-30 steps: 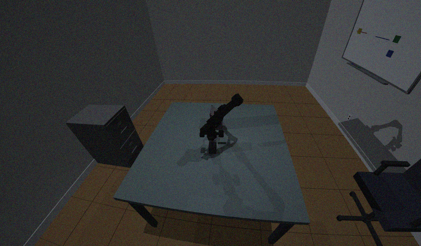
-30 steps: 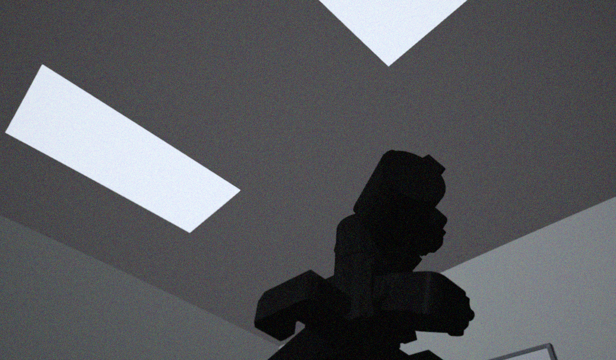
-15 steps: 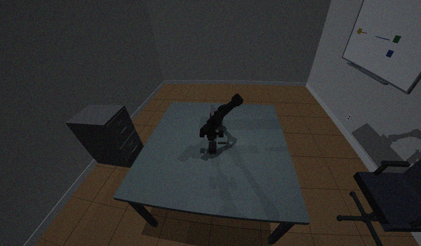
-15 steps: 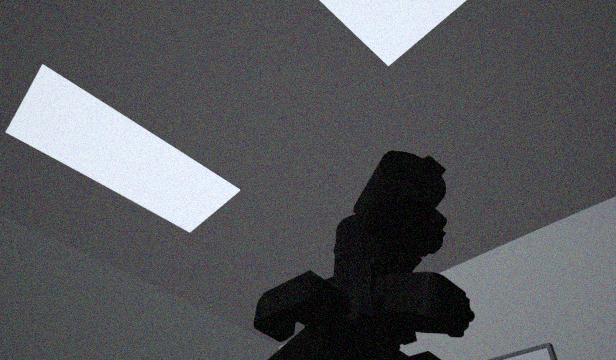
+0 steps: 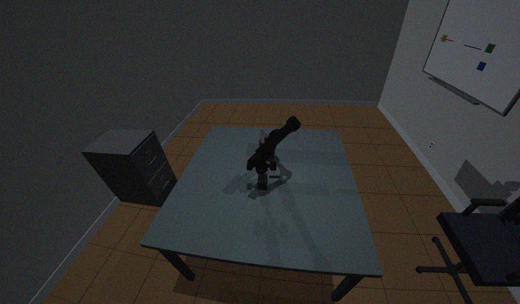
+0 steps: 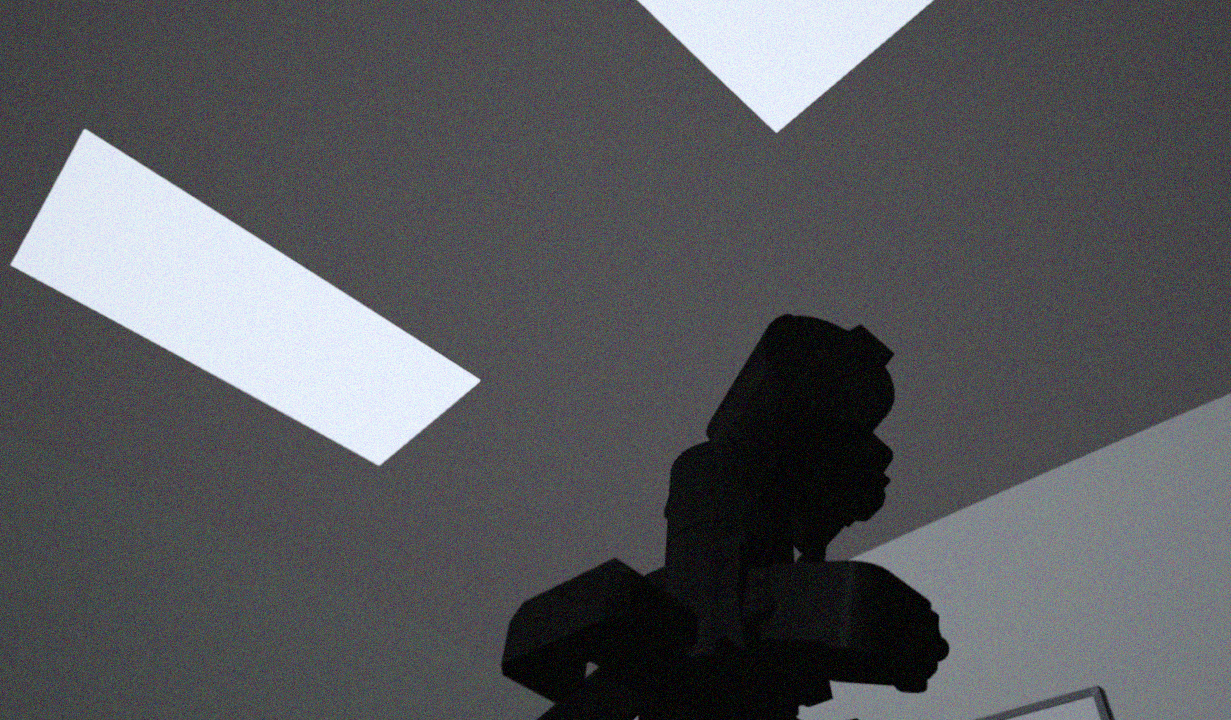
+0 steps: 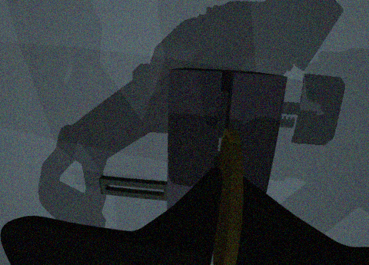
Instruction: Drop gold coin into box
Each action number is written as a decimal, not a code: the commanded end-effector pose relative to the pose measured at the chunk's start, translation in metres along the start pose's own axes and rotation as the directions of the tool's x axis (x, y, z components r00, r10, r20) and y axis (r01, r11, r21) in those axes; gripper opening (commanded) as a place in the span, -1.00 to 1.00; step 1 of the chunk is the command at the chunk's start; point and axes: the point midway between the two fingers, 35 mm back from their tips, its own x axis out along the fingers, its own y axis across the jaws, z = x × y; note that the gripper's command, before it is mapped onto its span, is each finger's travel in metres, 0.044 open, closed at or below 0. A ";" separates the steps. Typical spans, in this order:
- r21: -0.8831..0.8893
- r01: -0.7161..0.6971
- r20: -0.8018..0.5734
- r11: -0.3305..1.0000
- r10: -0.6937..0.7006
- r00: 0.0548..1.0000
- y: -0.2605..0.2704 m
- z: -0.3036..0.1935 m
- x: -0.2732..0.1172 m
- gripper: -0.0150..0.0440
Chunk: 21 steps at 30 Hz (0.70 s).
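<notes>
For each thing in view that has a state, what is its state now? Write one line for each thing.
gripper: shut on the coin.
coin: held edge-on between the fingers, above the box.
box: closed, its slot in line with the coin.
holder: empty, beside the box.

You see a dull gold coin [image 7: 229,199] edge-on between the black fingers of the gripper [image 7: 227,230], with the grey box [image 7: 197,117] behind it, its slot a darker line. The counter [image 5: 223,223] is pale blue-grey, crossed by soft grey shadows. The arm [image 5: 270,143] is black. The floor [image 5: 397,211] shows orange-brown tiles. The cabinet [image 5: 129,166] is dark grey; the whiteboard [image 5: 477,52] carries yellow, green and blue marks.
</notes>
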 end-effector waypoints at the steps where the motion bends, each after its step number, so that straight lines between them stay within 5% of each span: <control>1: 0.002 -0.004 -0.001 1.000 0.004 1.000 0.001 0.000 0.003 -0.49; 21: 0.005 -0.005 -0.001 1.000 0.005 1.000 0.001 -0.001 0.012 -0.49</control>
